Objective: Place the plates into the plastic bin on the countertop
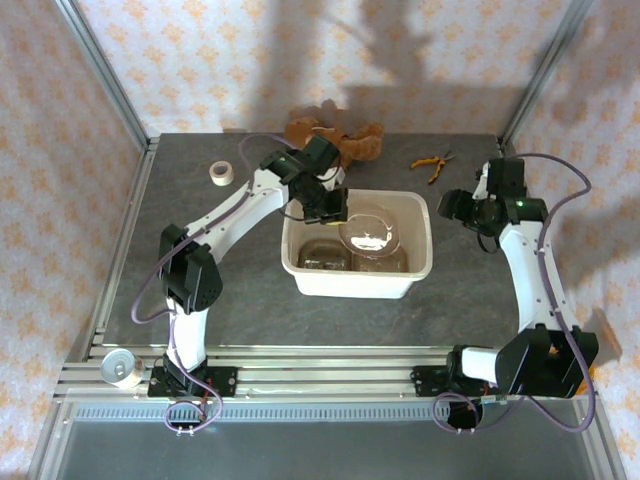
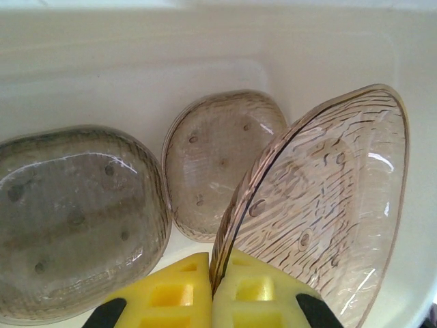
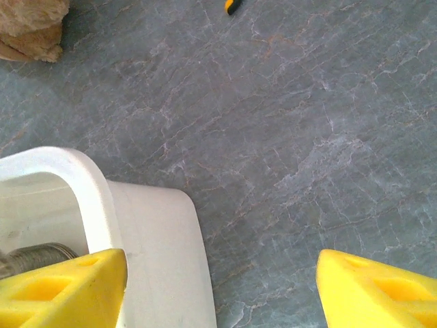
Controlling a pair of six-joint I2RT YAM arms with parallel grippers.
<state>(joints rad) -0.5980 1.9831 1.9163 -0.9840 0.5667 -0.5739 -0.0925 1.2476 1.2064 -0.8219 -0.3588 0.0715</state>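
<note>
Three plates are showing in the left wrist view. Two flat plates (image 2: 75,219) are lying on the bin (image 1: 355,287) floor, at left and centre of frame. The held plate (image 2: 328,205) is hanging tilted on edge at right of frame, above them. Left jaws are clamping on its lower rim, gripping only a thin strip of the edge. In the top view this plate is sitting over the bin's middle, centre of frame. Right jaws are standing wide apart over bare tabletop (image 3: 307,137), just right of the bin's corner, carrying nothing.

Risks, as I am judging them:
- The rim grip is looking shallow, so a jolt or fast tilt may be enough to let the smooth plate slide out.
- Letting go from this height is risking a hard knock on the plates beneath, and chipping if they are glass.
- Released on edge, it may be ending up leaning on the bin wall rather than lying flat.
- Lowering too far is risking the jaws striking the centre plate.
</note>
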